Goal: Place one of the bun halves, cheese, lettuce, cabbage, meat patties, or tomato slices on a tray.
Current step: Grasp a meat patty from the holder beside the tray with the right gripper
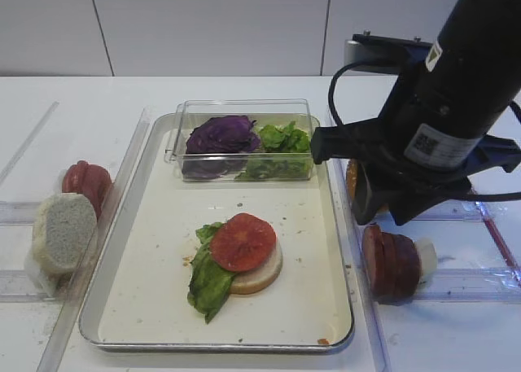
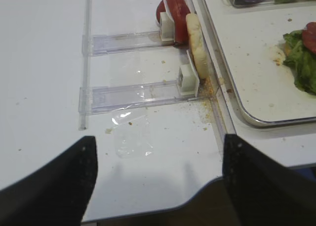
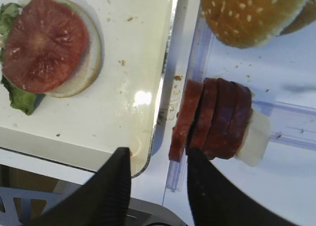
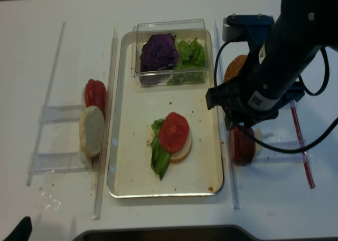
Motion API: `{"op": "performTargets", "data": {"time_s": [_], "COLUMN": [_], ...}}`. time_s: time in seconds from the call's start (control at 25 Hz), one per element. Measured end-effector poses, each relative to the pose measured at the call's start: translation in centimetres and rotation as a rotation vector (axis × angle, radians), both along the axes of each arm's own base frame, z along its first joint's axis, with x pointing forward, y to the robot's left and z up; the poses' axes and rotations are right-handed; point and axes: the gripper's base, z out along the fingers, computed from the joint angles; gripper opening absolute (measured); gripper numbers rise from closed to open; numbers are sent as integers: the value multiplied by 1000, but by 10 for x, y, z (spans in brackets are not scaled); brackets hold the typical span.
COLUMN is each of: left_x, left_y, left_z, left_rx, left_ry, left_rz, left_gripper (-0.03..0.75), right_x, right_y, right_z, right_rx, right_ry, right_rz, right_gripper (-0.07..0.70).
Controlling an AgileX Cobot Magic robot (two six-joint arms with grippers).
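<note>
Three layers already sit on the large cream-floored, silver-rimmed rectangular tray (image 1: 155, 225): a pale round bun half (image 1: 262, 274) at the bottom, a frilly green lettuce leaf (image 1: 208, 281) spilling out to its left, and a bright-red seeded tomato slice (image 1: 242, 242) on top. By my reading, a meat patty is the piece to be picked up now, and none has reached the tray.

The round pinkish-red meat patties (image 3: 212, 119) stand on edge in a row in a clear plastic rack on the white table (image 1: 49, 95), just beside the tray's right rim, with a sesame-seeded golden bun top (image 3: 252, 13) beyond them.

The right hand (image 3: 158, 174) hangs above that row, pointing down, its dark fingers partly spread and straddling the nearest patty's edge; nothing is gripped yet.

The left hand (image 2: 158, 181) waits low over bare table at the left, fingers wide apart and empty, near the rack with spare tomato slices (image 2: 173, 11) and another pale bun half (image 2: 197, 43).

A clear plastic box at the tray's far end holds crinkled purple cabbage (image 1: 221, 136) and more lettuce.
</note>
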Motion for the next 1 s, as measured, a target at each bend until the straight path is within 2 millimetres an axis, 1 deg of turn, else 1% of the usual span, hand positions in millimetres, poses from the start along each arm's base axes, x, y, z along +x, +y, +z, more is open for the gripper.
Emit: {"op": "performTargets", "data": {"time_s": [0.2, 0.36, 0.6, 1.0], "left_x": [0, 0, 0, 0], "left_y": [0, 0, 0, 0], "left_z": [0, 0, 0, 0], "left_rx": [0, 0, 0, 0], "left_ry": [0, 0, 0, 0], "left_rz": [0, 2, 2, 2], "left_gripper": [486, 486, 486, 486], "right_x": [6, 10, 14, 20], "right_y": [3, 3, 4, 8], "right_z": [-10, -15, -21, -38], "right_rx": [-18, -45, -62, -91], "right_ry": [23, 29, 45, 94], "right_rz": [-7, -22, -27, -24], "right_gripper": [301, 300, 300, 300]}}
